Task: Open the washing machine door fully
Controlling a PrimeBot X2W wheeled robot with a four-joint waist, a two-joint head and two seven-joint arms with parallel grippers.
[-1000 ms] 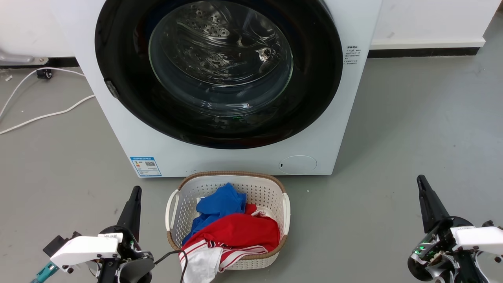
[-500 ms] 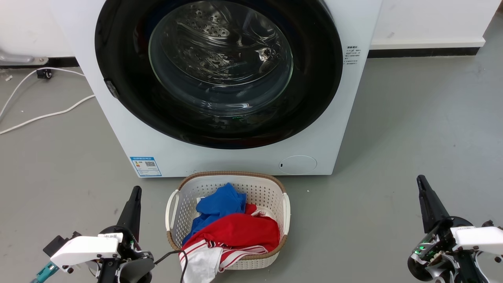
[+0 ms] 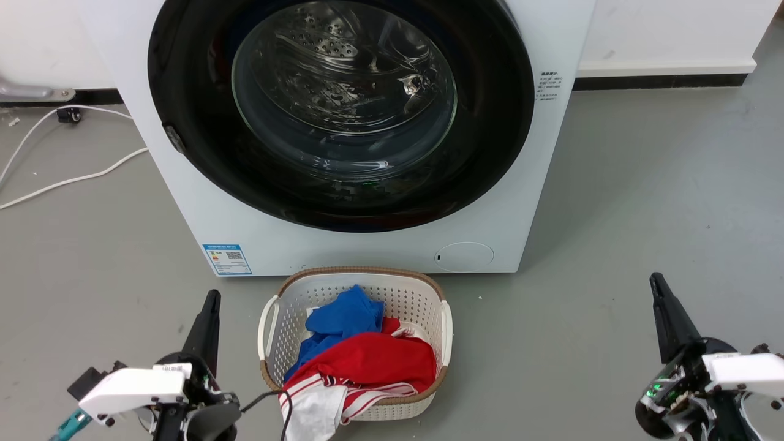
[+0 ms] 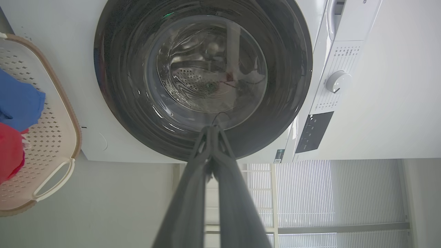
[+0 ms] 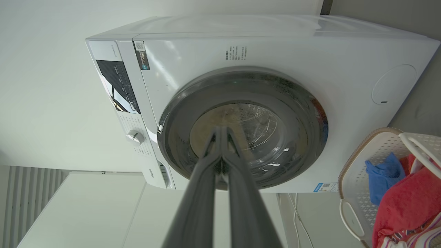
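The white washing machine (image 3: 380, 251) stands straight ahead on the floor. Its round door (image 3: 184, 92) with the wide glossy black rim and clear glass centre lies flat against the front, closed. My left gripper (image 3: 211, 299) is low at the left, shut and empty, fingers pointing toward the machine. My right gripper (image 3: 655, 282) is low at the right, also shut and empty. Both are well short of the machine. In the left wrist view the door (image 4: 120, 103) lies beyond the closed gripper tips (image 4: 212, 128). The right wrist view shows the door (image 5: 310, 113) past its closed tips (image 5: 220, 129).
A white laundry basket (image 3: 272, 318) with blue and red clothes sits on the floor right in front of the machine, between my grippers. White cables (image 3: 73, 177) trail over the grey floor at the left. A white wall with a dark skirting (image 3: 661, 79) runs behind.
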